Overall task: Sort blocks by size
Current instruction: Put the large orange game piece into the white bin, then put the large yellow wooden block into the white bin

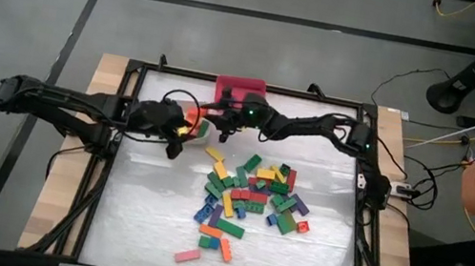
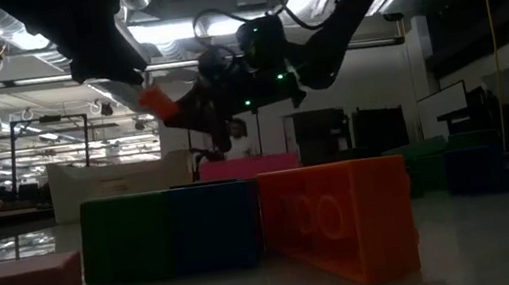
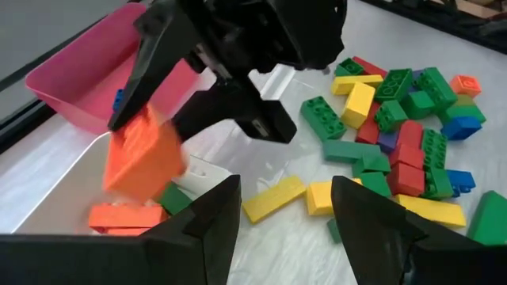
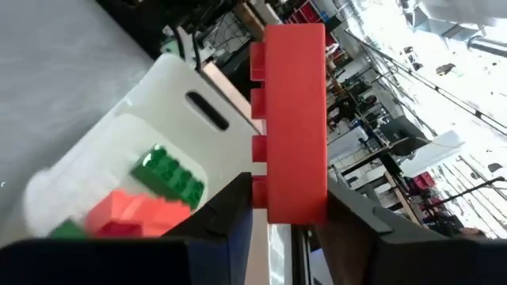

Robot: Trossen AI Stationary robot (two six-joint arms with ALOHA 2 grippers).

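- The right gripper (image 1: 206, 124) hangs over the white bin (image 4: 119, 170) near the table's (image 1: 143, 233) far left corner, its jaws clamped on 1 orange block (image 3: 142, 154); in the right wrist view that block (image 4: 295, 119) stands upright between the fingers.
- Judged step: release into the white bin, which already holds green and orange pieces. Doing it well means centring over the bin's floor and opening only when clear of its rim.
- The left gripper (image 3: 281, 214) waits with jaws apart, empty, just beside the same bin; the 2 arms are close together here.
- The pink bin (image 1: 240, 88) sits at the far edge.
- The remaining blocks (image 1: 251, 198) lie mid-table; the near left corner offers open room for moving.
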